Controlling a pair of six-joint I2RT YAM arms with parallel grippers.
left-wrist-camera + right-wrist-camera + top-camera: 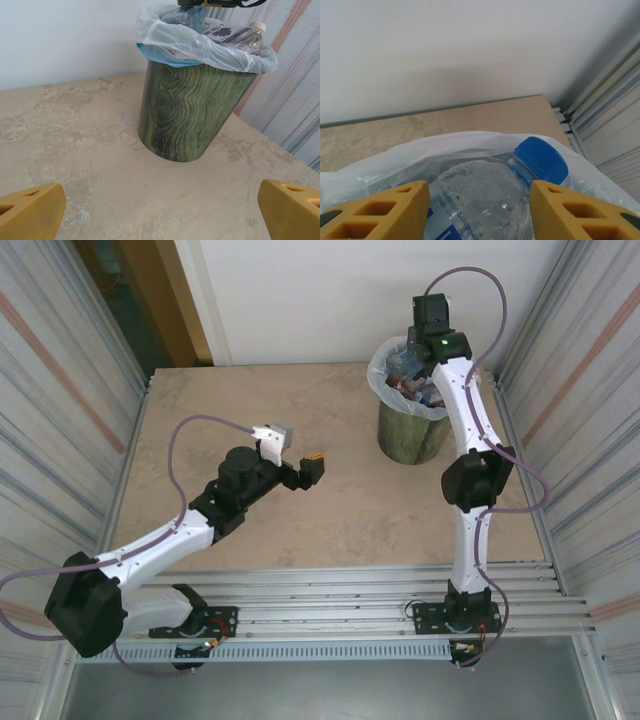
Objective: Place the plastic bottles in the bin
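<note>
Right claw (pixel 477 202) is over the bin (pixel 412 435), at the far right of the counter (pixel 300 410). A clear bottle (pixel 480 192) with a blue cap (pixel 542 159) lies between its fingers (pixel 385 210), above the white bag (pixel 380 175) lining the rim. The jaws are partly drawn in and close to the bottle's sides, but we cannot tell whether they press it or stand just off it.

Left claw (pixel 161 202) is spread wide with nothing in it, high over bare counter and facing the bin from well apart.

Other bottles (pixel 415 385) are heaped to the rim, with a purple-labelled bottle (pixel 232 35) lying on top.

Handling, our judgement: the clear bottle looks empty but for droplets inside — light, thin-walled, likely to dent under a hard squeeze. It is smooth and round, so it may slip or roll. Best hold is across the body just below the shoulder, where the wall is stiffer — gentle grip.
</note>
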